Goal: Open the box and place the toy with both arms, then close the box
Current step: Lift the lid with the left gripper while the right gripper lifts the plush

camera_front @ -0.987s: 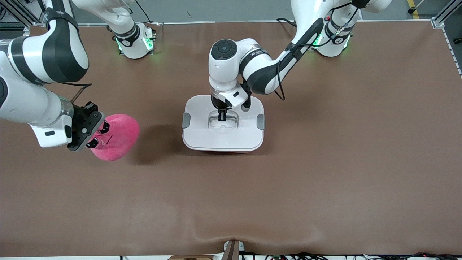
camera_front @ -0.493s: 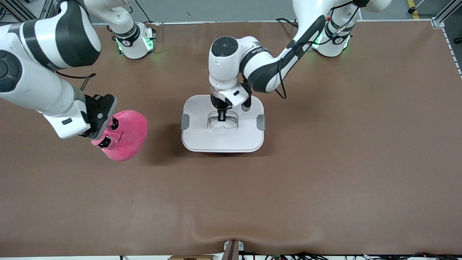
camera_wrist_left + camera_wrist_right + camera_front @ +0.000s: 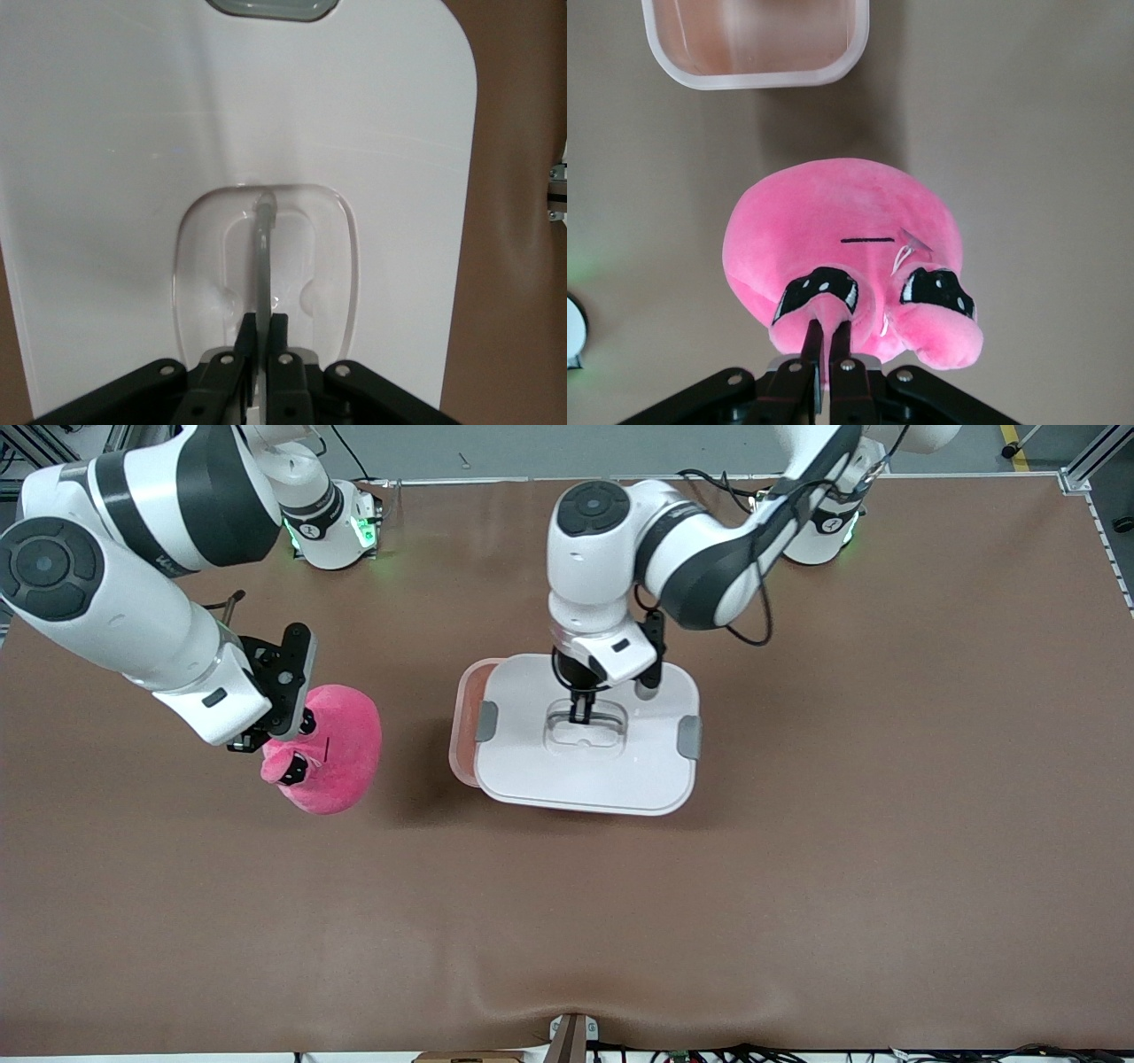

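My left gripper (image 3: 581, 713) is shut on the clear handle (image 3: 262, 257) of the white lid (image 3: 585, 766) and holds it lifted, shifted toward the left arm's end. The pale pink base of the box (image 3: 462, 717) shows from under the lid's edge on the table; its open inside shows in the right wrist view (image 3: 755, 42). My right gripper (image 3: 282, 755) is shut on a nub of the pink plush toy (image 3: 332, 748) and holds it up over the table, beside the box toward the right arm's end. The toy's face shows in the right wrist view (image 3: 842, 266).
The brown table mat (image 3: 567, 921) spreads all around the box. Both arm bases stand at the table's edge farthest from the front camera. A small fixture (image 3: 571, 1036) sits at the nearest edge.
My left gripper has lifted the lid and carried it toward the left arm's end, uncovering an edge of the base. My right gripper has carried the toy closer to the box.
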Available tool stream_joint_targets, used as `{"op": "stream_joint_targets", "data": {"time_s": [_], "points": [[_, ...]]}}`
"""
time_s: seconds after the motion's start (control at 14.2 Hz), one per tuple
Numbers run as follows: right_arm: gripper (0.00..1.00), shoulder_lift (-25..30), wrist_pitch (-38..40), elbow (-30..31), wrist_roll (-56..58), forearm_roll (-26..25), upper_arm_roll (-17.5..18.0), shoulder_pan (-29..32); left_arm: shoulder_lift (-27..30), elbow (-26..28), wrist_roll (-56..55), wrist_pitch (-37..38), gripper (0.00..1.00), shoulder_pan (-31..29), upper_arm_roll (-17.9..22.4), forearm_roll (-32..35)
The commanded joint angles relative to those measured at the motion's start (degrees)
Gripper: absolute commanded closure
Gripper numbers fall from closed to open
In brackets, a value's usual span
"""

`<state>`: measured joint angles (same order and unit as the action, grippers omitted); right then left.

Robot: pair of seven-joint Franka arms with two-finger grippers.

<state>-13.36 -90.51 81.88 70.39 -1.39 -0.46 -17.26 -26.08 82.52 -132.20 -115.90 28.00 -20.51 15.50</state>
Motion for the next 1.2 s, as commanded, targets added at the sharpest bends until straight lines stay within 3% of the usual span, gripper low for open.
{"op": "stream_joint_targets", "data": {"time_s": [0.0,0.42,0.7,1.13], "points": [[1.00,0.97,-0.36,-1.37,4.21,-0.90,-0.42,-3.29,3.31,0.80,10.16,1.38,1.00,-5.47,-0.58,-4.32],[1.00,0.53,-4.31,-1.29,5.72,-0.81,-0.42,-10.24,8.75,0.71,31.54,11.03,1.00,-14.89,-0.58,-16.18],[1.00,0.53,-4.58,-1.29,4.75,-1.24,-0.51,-16.03,10.17,0.62,38.05,17.98,1.00,-17.89,-0.67,-16.90],[1.00,0.09,-4.58,0.12,4.67,-3.45,-0.60,-23.25,9.99,-0.43,44.03,20.35,1.00,-17.98,-0.15,-19.10]]}}
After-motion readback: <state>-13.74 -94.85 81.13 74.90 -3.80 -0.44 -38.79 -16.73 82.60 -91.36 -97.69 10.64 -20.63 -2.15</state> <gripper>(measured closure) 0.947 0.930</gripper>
